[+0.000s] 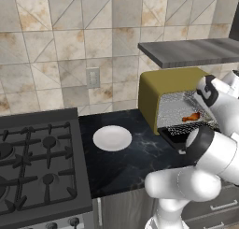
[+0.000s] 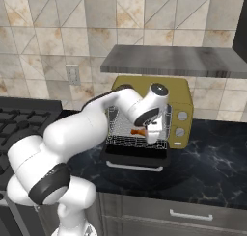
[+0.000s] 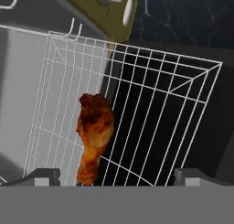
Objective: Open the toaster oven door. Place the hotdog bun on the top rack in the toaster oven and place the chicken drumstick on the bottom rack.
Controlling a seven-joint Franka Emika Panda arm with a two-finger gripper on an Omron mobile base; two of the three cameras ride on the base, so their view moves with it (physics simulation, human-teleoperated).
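The mustard-yellow toaster oven (image 1: pixel 154 90) (image 2: pixel 181 93) stands on the dark counter, and its door (image 2: pixel 135 155) (image 1: pixel 179 132) hangs open and lies flat in front. The chicken drumstick (image 3: pixel 93 134) (image 2: pixel 138 132) (image 1: pixel 190 117) lies on a wire rack (image 3: pixel 151 109) low in the cavity, narrow end toward my fingers. My gripper (image 3: pixel 118 177) (image 2: pixel 153 134) is open at the oven mouth, just above and beside the drumstick, with nothing between its fingers. The hotdog bun is out of view.
A white plate (image 1: pixel 112 138) sits on the counter left of the oven. The gas stove (image 1: pixel 32 162) lies farther left. A grey shelf (image 2: pixel 173 61) hangs close above the oven. Two round knobs (image 2: pixel 182 115) are on the oven's right front.
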